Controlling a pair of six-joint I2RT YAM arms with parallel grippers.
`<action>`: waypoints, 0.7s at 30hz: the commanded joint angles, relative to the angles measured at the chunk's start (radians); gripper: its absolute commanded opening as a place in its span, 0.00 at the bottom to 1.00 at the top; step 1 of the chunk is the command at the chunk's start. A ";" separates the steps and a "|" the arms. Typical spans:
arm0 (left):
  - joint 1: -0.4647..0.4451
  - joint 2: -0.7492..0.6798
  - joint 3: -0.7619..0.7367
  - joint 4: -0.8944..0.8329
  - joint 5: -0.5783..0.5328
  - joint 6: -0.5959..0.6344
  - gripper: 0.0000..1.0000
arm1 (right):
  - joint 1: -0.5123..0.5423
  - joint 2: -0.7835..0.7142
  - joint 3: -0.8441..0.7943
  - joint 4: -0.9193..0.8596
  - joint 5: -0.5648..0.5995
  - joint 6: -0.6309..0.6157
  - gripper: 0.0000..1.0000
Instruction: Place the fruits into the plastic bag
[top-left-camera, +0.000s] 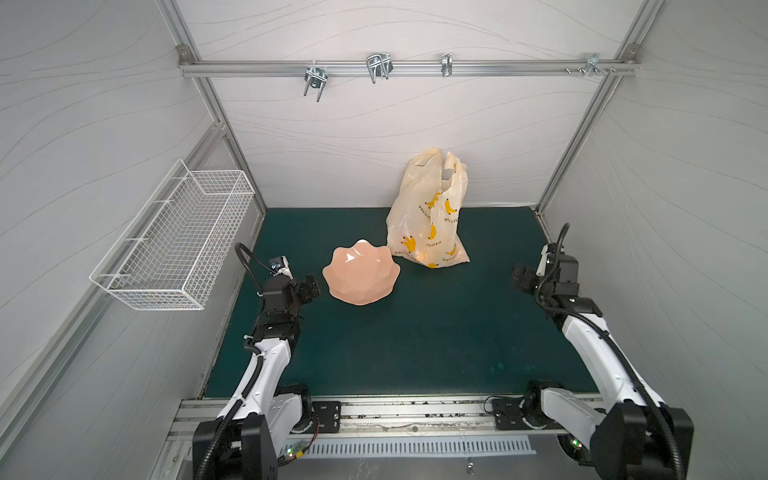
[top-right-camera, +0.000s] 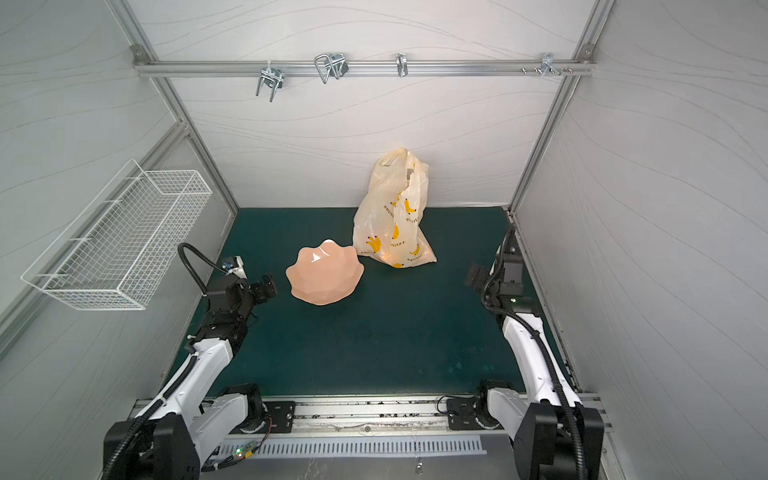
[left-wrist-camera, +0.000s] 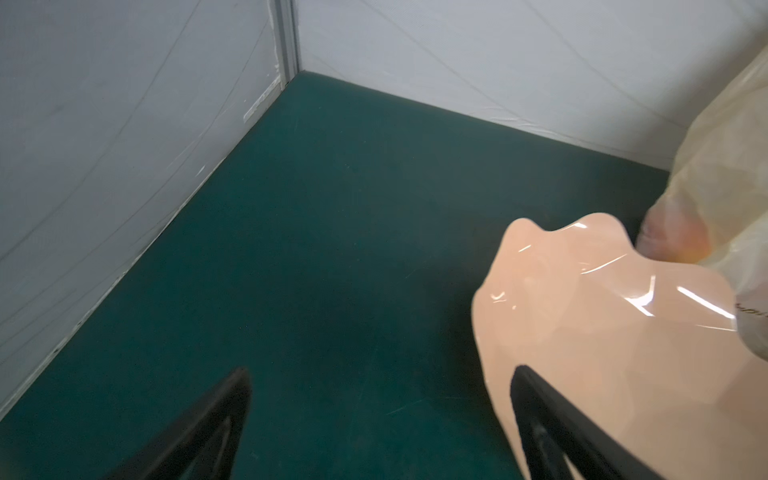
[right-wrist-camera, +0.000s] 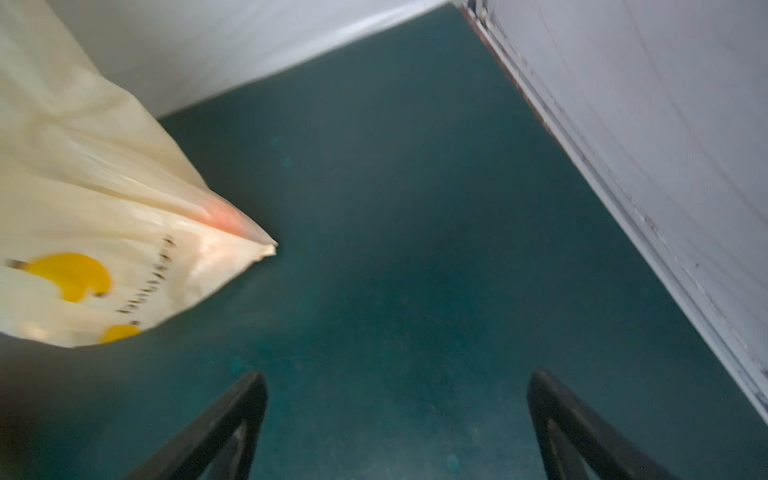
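Empty, wide-open: my left gripper (left-wrist-camera: 382, 370), right gripper (right-wrist-camera: 397, 372); thin cream banana-printed plastic bag (top-left-camera: 428, 216), upper centre, may topple if I nudge it.

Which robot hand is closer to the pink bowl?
The left gripper, right beside the bowl. The right gripper is way over at the mat's other side.

Two arms, white shells over black joints.
Left arm (top-left-camera: 266, 365) and right arm (top-left-camera: 582, 345): white links, black motor housings, black ribbed cable conduit (top-left-camera: 211, 445) running outside. Black base plates (top-left-camera: 326, 415) with screws. Green indicator lights (top-left-camera: 575, 443). Left gripper (left-wrist-camera: 382, 374), right gripper (right-wrist-camera: 397, 375): black tapered fingers, triangular cut-outs.
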 joint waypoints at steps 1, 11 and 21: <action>0.011 0.050 -0.066 0.307 -0.003 -0.002 0.99 | -0.006 0.004 -0.078 0.207 0.059 -0.014 0.99; 0.010 0.489 -0.101 0.801 0.248 0.040 0.99 | -0.003 0.168 -0.399 0.945 -0.048 -0.089 0.99; -0.002 0.580 -0.017 0.728 0.293 0.072 0.99 | 0.096 0.510 -0.263 1.088 0.003 -0.180 0.99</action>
